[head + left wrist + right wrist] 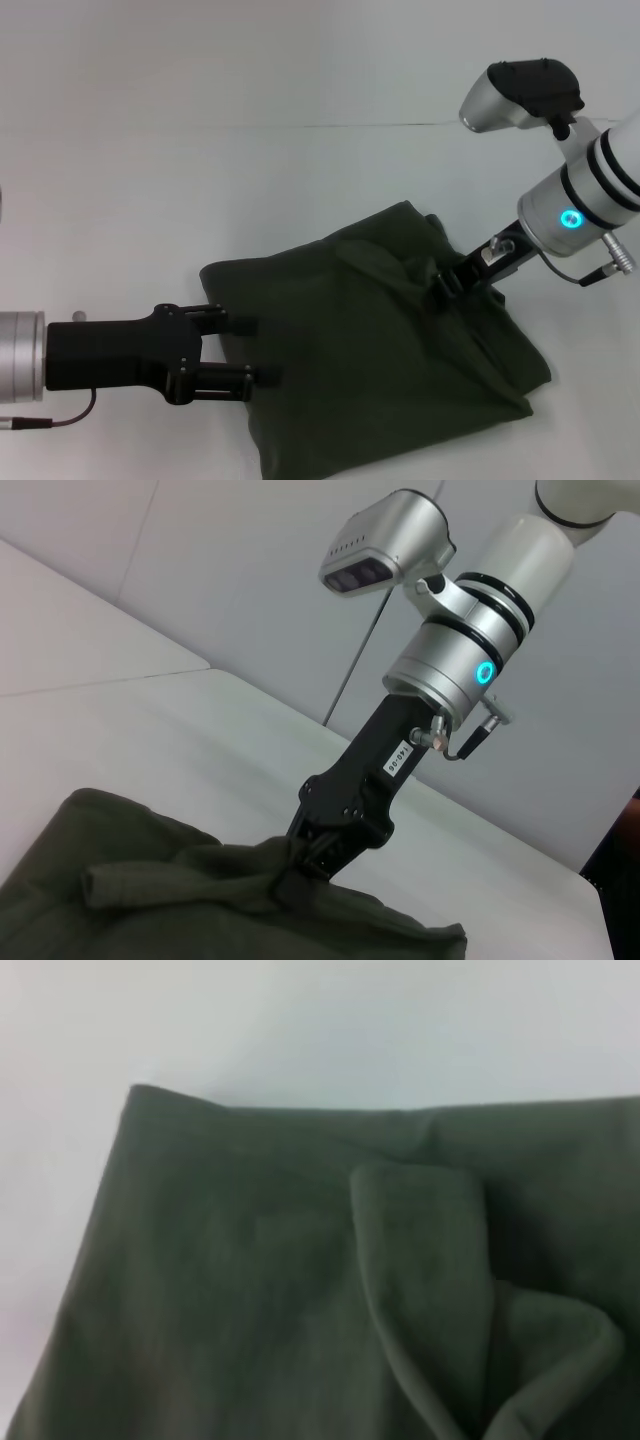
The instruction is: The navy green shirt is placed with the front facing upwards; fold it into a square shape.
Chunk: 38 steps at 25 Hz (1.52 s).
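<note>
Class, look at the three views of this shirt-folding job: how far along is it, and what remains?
Mostly done: the navy green shirt already lies as a compact, roughly four-sided bundle on the white table, no sleeves sticking out. In hand: the right gripper presses into a raised fold on top, while the left gripper, fingers open, sits at the bundle's near-left edge. Left: flatten that bunched fold, square the edges, withdraw both arms.
</note>
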### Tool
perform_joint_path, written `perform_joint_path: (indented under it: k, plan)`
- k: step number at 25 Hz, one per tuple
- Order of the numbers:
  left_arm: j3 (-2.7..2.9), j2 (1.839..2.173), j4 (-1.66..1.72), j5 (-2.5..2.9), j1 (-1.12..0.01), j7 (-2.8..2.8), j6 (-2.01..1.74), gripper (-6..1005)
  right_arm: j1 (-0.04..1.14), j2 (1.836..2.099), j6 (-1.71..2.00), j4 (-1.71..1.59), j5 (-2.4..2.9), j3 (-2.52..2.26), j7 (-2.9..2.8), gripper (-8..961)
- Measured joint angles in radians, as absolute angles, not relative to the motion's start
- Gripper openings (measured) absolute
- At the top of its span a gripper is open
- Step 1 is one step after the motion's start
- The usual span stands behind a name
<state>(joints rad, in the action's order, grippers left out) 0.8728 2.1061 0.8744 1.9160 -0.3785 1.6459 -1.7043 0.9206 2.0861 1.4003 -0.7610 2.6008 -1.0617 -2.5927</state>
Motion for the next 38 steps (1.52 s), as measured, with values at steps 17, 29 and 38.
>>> perform_joint_path:
  k: [17, 29, 38]
  plan:
    - [0.868, 2.101, 0.876, 1.909, -0.373, 1.646, -1.709, 838, 0.87, 2.073, 1.487, -0.971, 2.421, -1.006, -2.527, 52]
    - [0.866, 2.098, 0.877, 1.915, -0.373, 1.65, -1.717, 839, 0.866, 2.057, 1.513, -1.063, 2.418, -0.983, -2.542, 50]
    - [0.867, 2.094, 0.874, 1.916, -0.373, 1.65, -1.716, 839, 0.853, 2.057, 1.469, -1.052, 2.506, -0.983, -2.546, 69]
